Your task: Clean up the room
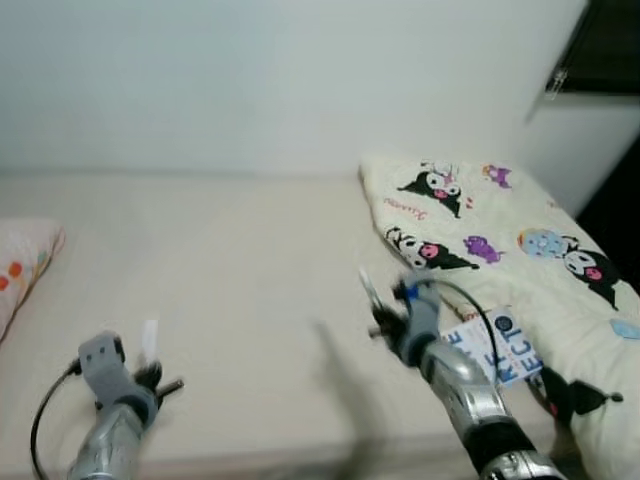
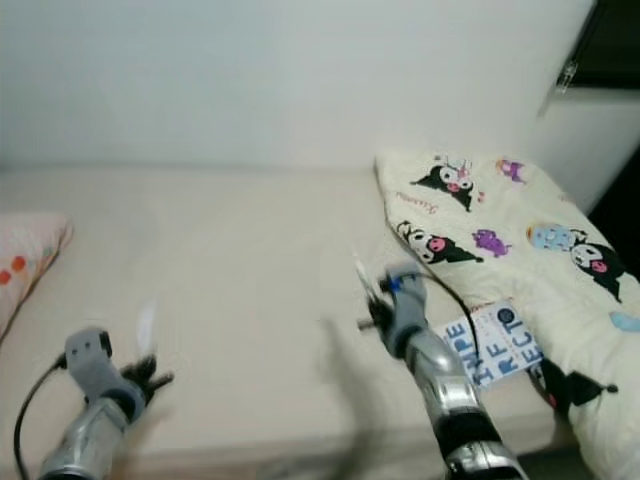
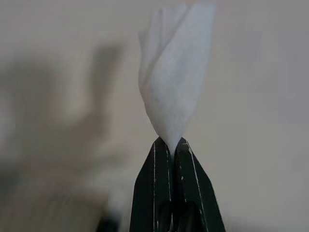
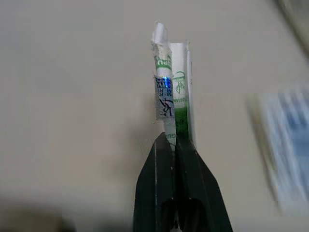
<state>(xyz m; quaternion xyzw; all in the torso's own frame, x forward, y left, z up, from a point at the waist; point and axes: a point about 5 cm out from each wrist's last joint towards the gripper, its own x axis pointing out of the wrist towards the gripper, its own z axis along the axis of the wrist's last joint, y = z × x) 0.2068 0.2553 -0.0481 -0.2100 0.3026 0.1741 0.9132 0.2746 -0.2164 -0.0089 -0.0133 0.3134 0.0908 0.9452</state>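
Litter is held clear of the bed (image 1: 230,300): white tissue (image 3: 176,82) pinched in the left gripper (image 3: 170,144), a green-printed wrapper (image 4: 173,92) pinched between the fingers of the right gripper (image 4: 174,140), presumably for disposal.

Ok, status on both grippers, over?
Left gripper shut on white tissue. Right gripper shut on green-printed wrapper. Both over the bed; nothing in the way.

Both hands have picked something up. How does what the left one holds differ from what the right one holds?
The left hand pinches a plain white tissue, soft and flaring wider above the fingertips. The right hand pinches a narrow wrapper with green print and a blue patch, standing straight as a flattened strip. Both are light litter, clamped at the lower end over the cream bed.
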